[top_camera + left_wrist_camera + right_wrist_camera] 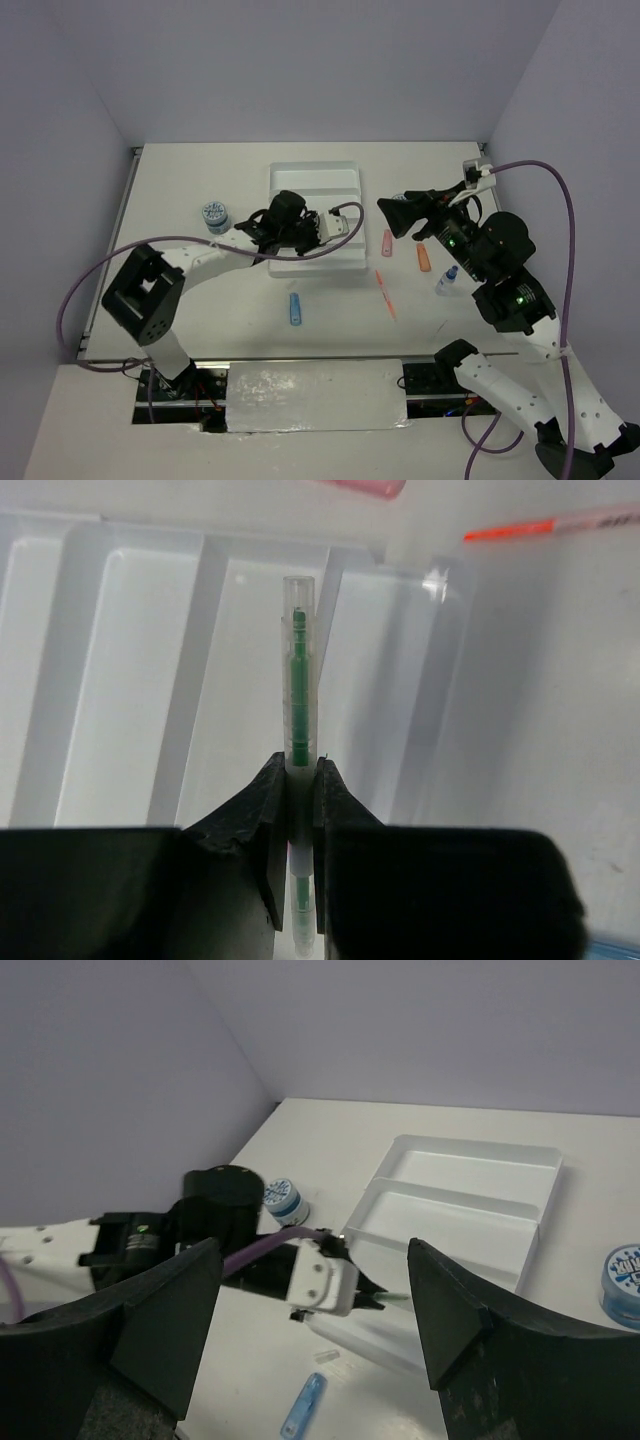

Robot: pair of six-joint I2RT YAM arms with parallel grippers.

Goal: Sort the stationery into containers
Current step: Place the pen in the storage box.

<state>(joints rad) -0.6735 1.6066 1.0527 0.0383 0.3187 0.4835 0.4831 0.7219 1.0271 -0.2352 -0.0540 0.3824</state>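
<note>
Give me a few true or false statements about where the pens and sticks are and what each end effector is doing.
1. The left end effector is shut on a green pen. True.
2. The right end effector holds the orange pen. False: it is open and empty, and that pen lies on the table.
3. The blue stick lies inside the tray. False: it lies on the table, between the tray and the arm bases.
4. The pink stick lies on the table, outside the tray. True.
</note>
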